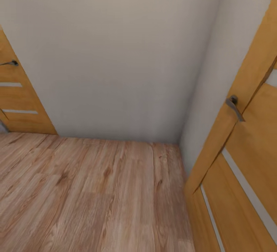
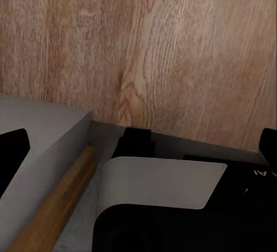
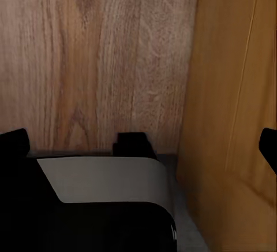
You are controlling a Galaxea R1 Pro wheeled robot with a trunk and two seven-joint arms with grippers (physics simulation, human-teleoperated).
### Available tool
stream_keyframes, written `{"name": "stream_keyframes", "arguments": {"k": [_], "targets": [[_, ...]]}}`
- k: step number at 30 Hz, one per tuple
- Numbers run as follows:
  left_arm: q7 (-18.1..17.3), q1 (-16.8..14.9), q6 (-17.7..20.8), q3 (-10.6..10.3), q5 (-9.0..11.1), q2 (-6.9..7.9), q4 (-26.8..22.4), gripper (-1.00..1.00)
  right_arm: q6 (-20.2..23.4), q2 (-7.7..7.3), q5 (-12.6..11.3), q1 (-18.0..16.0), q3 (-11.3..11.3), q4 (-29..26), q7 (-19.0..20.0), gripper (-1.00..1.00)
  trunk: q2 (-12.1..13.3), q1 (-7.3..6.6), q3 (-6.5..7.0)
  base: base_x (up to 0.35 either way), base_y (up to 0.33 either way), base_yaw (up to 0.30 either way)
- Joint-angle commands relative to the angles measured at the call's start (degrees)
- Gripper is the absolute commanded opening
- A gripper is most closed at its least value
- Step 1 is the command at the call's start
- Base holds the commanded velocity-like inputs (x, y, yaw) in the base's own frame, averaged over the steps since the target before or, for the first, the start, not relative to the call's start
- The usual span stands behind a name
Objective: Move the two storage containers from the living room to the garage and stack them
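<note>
- Wood-plank floor (image 1: 88,194) is seen ahead of the head camera, ending at a plain pale wall (image 1: 115,51), with an orange wooden door (image 1: 246,167) close on the right and another door (image 1: 17,101) at the far left.
- No storage container is seen, so its direction from either arm and its long axis cannot be judged.
- Black fingertips (image 2: 12,148) are glimpsed at the edges of the left wrist view, and likewise (image 3: 14,142) for the right; nothing is seen held, yet the jaw state of each cannot be told.
- The right arm is judged nearer the door.
</note>
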Motion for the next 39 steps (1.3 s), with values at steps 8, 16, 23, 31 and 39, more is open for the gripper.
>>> {"name": "stream_keyframes", "arguments": {"k": [8,16,23,31,39], "targets": [[0.1,0.0,0.2,0.0,0.4,-0.02,0.0,1.00,-0.4,0.05,-0.5,-0.1,0.5,0.2,0.0,1.00,0.0,0.03,-0.07,0.322,0.000,0.044],[0.1,0.0,0.2,0.0,0.4,0.02,0.0,1.00,-0.3,0.05,-0.5,-0.1,0.5,0.2,0.0,1.00,0.0,0.03,-0.07,0.322,0.000,0.002],[0.1,0.0,0.2,0.0,0.4,0.04,0.0,1.00,-0.4,0.04,-0.5,-0.1,0.5,0.2,0.0,1.00,0.0,0.03,-0.07,0.322,0.000,0.125],[0.1,0.0,0.2,0.0,0.4,0.05,0.0,1.00,-0.4,0.04,-0.5,-0.1,0.5,0.2,0.0,1.00,0.0,0.03,-0.07,0.322,0.000,0.263],[0.1,0.0,0.2,0.0,0.4,0.07,0.0,1.00,-0.4,0.03,-0.5,-0.1,0.5,0.2,0.0,1.00,0.0,0.03,-0.07,0.322,0.000,0.270]]}}
